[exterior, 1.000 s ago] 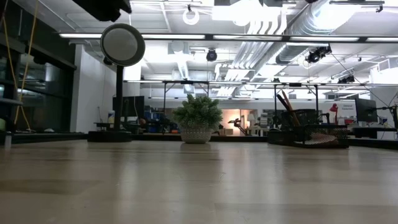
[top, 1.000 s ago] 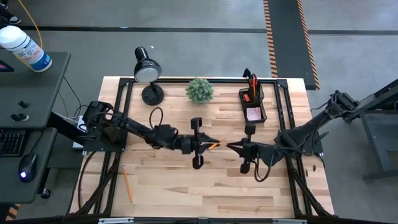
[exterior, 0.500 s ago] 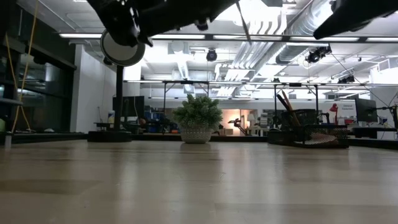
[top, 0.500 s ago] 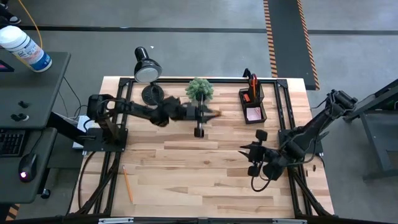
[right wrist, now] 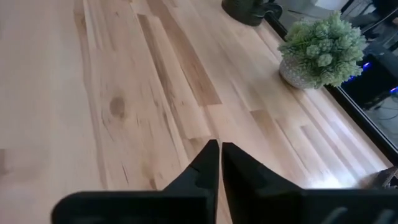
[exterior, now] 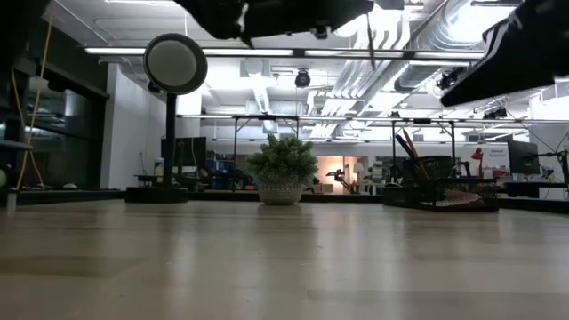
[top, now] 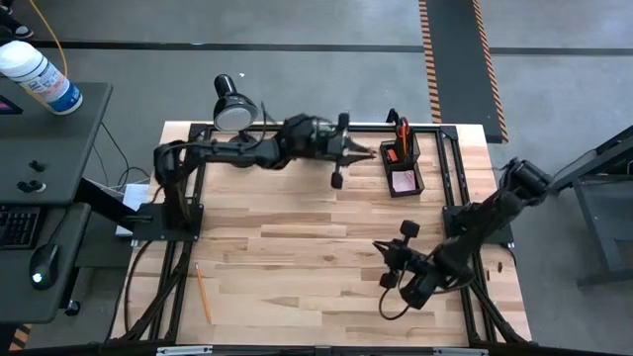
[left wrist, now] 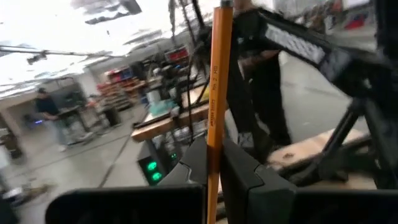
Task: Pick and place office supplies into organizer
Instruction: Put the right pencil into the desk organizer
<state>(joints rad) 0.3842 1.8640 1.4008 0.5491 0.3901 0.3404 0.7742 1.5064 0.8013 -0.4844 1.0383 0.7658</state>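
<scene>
1 pencil [left wrist: 214,99] clamped in my left claw [top: 348,151], near the organizer [top: 403,166]. Right claw [top: 386,267] clenched, empty, low over table. Risk: thin shaft pivots, tip misses cup. 1 pencil [top: 203,294] left on table.

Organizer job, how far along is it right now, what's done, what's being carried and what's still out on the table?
Done: the organizer at the table's back right already holds a pink pad and some upright pens. In hand: the left gripper, shut on an orange pencil, is just beside the organizer. Left: one more pencil lies on the table's front left. The right gripper is shut, empty, over the front right.
</scene>
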